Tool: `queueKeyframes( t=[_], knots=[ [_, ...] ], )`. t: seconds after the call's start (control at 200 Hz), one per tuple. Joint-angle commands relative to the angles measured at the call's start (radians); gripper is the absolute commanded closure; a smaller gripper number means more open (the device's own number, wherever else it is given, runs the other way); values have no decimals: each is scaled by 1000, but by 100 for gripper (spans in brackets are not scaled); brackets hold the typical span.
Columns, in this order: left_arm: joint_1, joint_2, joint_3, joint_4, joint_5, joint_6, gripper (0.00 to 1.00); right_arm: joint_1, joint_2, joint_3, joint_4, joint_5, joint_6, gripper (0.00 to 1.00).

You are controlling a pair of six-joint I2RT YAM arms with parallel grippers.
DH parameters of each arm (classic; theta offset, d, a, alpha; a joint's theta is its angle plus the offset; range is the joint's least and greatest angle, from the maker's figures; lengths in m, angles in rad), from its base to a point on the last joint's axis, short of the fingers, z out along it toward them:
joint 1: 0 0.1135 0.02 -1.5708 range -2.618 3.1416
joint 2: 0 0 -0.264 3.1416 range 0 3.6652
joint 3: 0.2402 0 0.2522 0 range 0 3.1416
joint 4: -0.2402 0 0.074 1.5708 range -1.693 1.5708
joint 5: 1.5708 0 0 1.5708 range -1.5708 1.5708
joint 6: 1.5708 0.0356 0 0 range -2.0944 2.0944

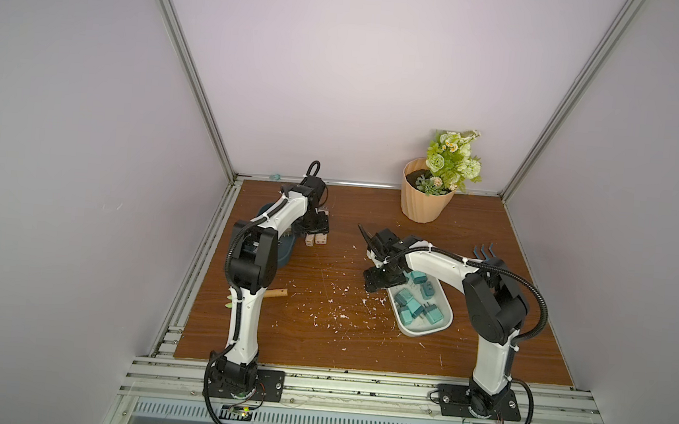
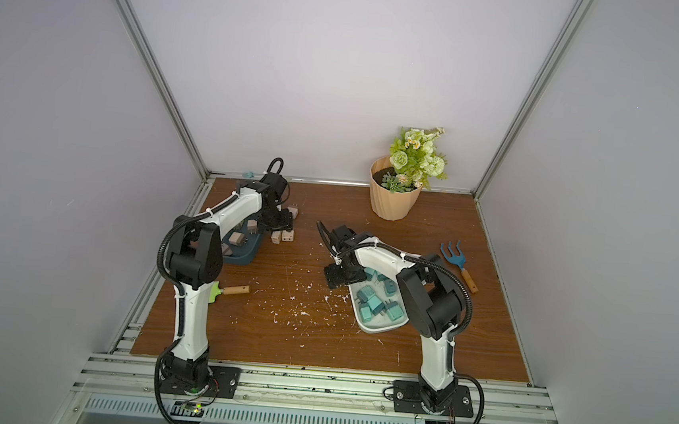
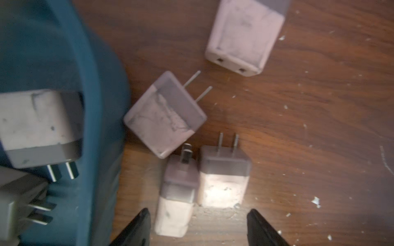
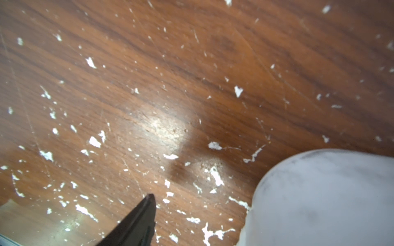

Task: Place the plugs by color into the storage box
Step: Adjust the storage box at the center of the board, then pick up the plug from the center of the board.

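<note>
- The left jaws stand open low over the surface; in the left wrist view one fingertip [image 3: 138,225] shows on each side of two pinkish-tan plugs [image 3: 222,181], which lie side by side with prongs pointing away, neither gripped
- Two more of these plugs lie loose beyond: one tilted, just beside the dark blue box [image 3: 96,106], the other farther off
- At least two pinkish-tan ones sit inside the dark blue box
- In both top views the teal plugs [image 1: 413,306] are piled in the white box [image 1: 423,331]
- The right jaws hang at the white box's corner; one fingertip [image 4: 147,210] stands clear of its wall with bare surface between and the other is hidden, so they are apart and hold nothing
- White flecks [image 1: 334,303] dot the surface; a flower pot [image 1: 425,203] and a blue hand rake [image 2: 452,255] stand well apart from the boxes
</note>
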Motion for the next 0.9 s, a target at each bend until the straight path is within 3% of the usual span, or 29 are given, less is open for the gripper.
queueKeyframes(
  t=[0.0, 0.315, 0.896],
  knots=[
    [33, -37, -17, -26, -40, -3, 27, 8, 41, -29, -16, -28, -12, 20],
    [-4, 3, -7, -27, -53, 3, 32, 8, 50, -22, -19, -31, -22, 20],
    [-32, 23, -29, -27, -73, 9, 68, 8, 50, -26, -18, -30, -28, 20]
  ],
)
